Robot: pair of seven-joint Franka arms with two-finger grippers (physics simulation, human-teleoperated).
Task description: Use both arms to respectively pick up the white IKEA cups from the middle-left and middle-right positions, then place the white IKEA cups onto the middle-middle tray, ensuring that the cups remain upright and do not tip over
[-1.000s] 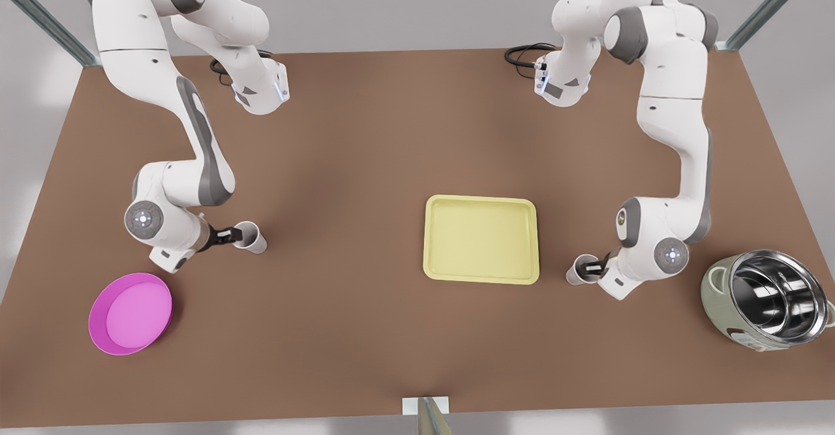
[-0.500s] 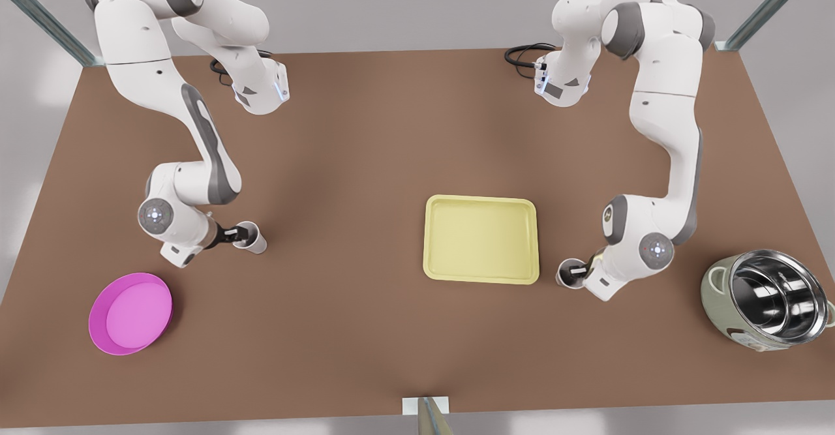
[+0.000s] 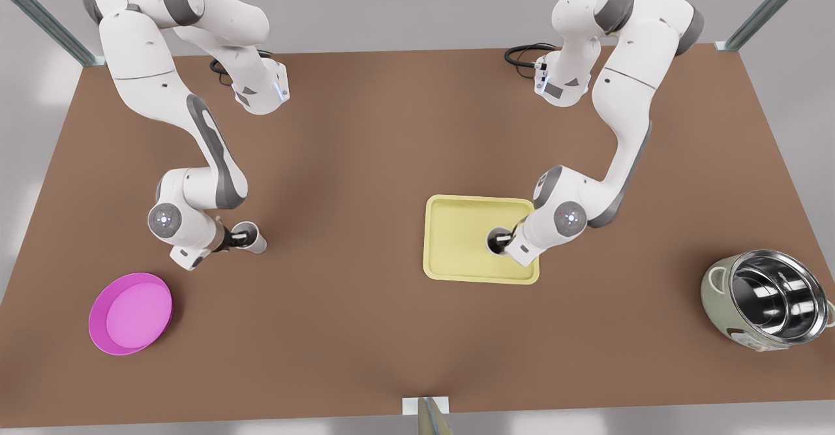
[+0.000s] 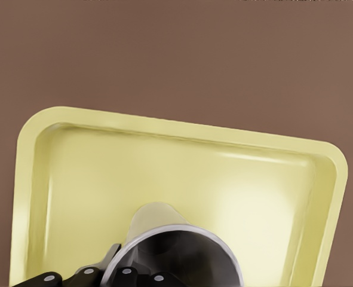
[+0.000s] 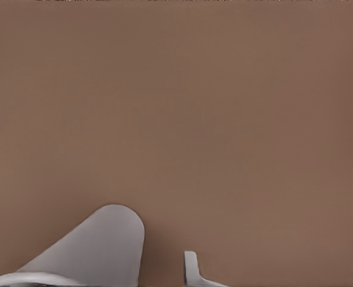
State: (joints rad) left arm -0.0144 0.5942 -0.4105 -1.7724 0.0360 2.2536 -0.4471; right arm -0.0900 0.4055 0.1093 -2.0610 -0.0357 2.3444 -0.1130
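While the arm on the front view's right is swinging inward, I am watching the front view first. A second ago its left gripper (image 3: 506, 239) was out on the bare table (image 3: 365, 128) beside the tray (image 3: 456, 226); now it is hanging over the tray's near corner on that side, pinching the wall of the first white cup (image 3: 498, 240). That means one carry is nearly finished, and I judge only the lowering and release remain. The cup's mouth is facing up at the camera, so its long axis is running vertical. Whether its base is touching the tray floor yet, I cannot tell.

On the front view's left, the right gripper (image 3: 233, 237) is still open at the rim of the second white cup (image 3: 252, 240). That cup is sitting about where it was a second ago, well apart from the tray and above the pink bowl (image 3: 130, 313) in the picture, so this half is lagging.

In the left wrist view, the first cup (image 4: 176, 251) is standing inside the tray's rim, mouth toward the camera, black fingers (image 4: 123, 275) gripping its edge.

In the right wrist view, the second cup (image 5: 98, 245) is showing its tapered side against plain table, narrow end pointing away from the wrist.
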